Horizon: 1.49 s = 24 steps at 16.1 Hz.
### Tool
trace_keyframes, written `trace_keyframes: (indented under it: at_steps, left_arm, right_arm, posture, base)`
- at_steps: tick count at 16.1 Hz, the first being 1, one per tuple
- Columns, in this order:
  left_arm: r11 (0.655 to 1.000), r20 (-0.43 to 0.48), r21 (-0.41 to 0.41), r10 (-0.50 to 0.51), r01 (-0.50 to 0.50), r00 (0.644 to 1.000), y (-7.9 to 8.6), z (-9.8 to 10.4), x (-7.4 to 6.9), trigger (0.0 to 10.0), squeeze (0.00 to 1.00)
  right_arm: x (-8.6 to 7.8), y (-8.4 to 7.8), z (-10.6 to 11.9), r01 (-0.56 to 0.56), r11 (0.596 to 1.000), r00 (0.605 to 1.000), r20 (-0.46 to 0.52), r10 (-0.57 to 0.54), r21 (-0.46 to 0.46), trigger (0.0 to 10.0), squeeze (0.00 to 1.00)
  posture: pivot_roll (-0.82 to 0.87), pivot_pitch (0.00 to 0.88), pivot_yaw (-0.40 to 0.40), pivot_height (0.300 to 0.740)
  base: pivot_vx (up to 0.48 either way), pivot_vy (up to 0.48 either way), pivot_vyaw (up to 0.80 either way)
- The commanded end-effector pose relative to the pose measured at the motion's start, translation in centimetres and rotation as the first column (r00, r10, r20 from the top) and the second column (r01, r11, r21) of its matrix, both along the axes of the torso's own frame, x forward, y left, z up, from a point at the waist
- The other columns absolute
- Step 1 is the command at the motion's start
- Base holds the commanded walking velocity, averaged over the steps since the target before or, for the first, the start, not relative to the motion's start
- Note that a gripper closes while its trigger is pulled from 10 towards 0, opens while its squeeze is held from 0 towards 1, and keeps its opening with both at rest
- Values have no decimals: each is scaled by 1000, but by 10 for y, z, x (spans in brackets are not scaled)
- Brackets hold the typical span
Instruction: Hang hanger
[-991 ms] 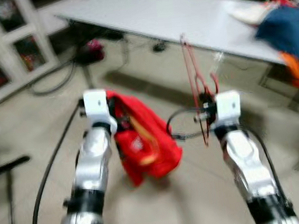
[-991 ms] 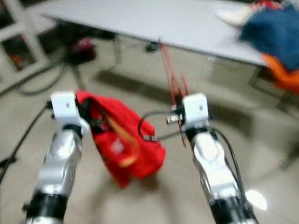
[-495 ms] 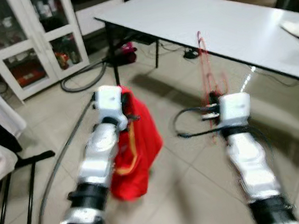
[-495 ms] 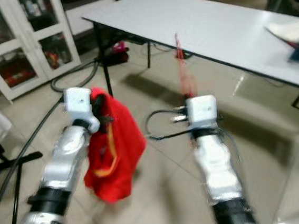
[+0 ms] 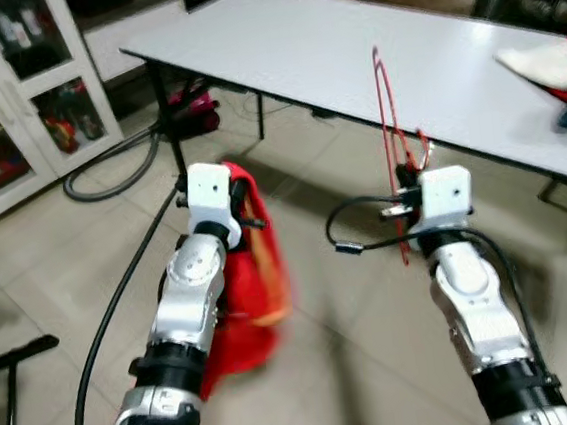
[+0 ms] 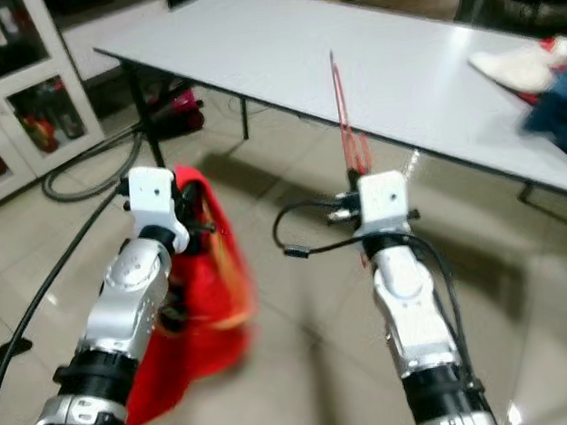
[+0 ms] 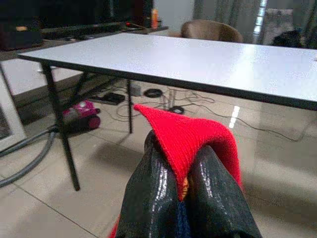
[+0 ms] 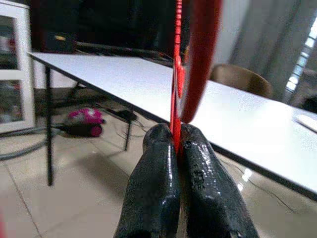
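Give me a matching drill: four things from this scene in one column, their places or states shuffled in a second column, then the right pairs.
1. thin red wire hanger
2. red knitted garment
3. long white table
4. grey vacuum hose

A. lies on the tiled floor
B. pinched in the left gripper
C. stands ahead of both arms
D. clamped upright in the right gripper

Pairs: 1-D, 2-B, 3-C, 4-A

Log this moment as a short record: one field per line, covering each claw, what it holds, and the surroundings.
left claw: shut on the red garment, which hangs down beside the arm
right claw: shut on the red hanger, held upright
white table: ahead of both arms, with clothes piled at its right end
floor: pale tiles; a grey hose and a pink appliance lie near the table leg
cabinet: white with glass doors, to the left
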State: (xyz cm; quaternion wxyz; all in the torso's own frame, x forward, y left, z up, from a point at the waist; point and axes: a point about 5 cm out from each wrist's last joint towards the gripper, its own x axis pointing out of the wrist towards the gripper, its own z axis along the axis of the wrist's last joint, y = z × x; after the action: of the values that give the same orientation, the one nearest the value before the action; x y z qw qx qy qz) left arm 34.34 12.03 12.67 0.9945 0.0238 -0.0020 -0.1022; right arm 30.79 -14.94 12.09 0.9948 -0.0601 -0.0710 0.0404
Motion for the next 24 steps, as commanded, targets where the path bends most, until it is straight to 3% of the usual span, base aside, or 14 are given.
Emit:
trace_keyframes:
  at_steps: [1,6,9,11,15,18,22,24]
  left_arm:
    - [1000,30,-3,20,-20,999,6,5,2,10000,0]
    - [1000,31,-3,23,-23,999,7,5,3,10000,0]
    - [997,24,-31,66,-65,998,17,10,8,10000,0]
    - [998,54,11,63,-64,997,20,15,11,10000,0]
    - [998,51,15,67,-68,996,25,17,14,10000,0]
    - [998,47,18,65,-65,997,25,15,14,10000,0]
    - [998,25,-25,66,-65,998,19,10,13,10000,0]
    - [999,44,8,40,-40,998,17,12,12,10000,0]
  right_arm:
    - [2,8,4,-25,1000,999,20,26,-4,0,0]
    - [1,8,-1,-28,999,1000,-6,28,31,0,0]
    - [4,10,0,-22,999,1000,-3,23,46,0,0]
    - [4,12,0,-34,999,999,4,34,41,0,0]
    - [5,16,-1,-41,998,999,6,41,47,0,0]
    - [3,18,-2,-54,998,999,10,54,39,0,0]
    - [2,8,1,-12,998,1000,17,11,66,0,0]
    - [2,7,0,-6,999,1000,19,5,48,0,0]
  posture:
    - [24,0,-25,740]
    - [31,0,-23,740]
    - [36,0,-20,740]
    - [42,0,-19,740]
    - [46,0,-12,740]
    - [36,0,-19,740]
    - [28,0,-26,740]
    - [27,0,-17,740]
  base:
    - [480,0,0]
    - [480,0,0]
    - [476,0,0]
    - [465,0,0]
    - [465,0,0]
    - [464,0,0]
    - [459,0,0]
    - [442,0,0]
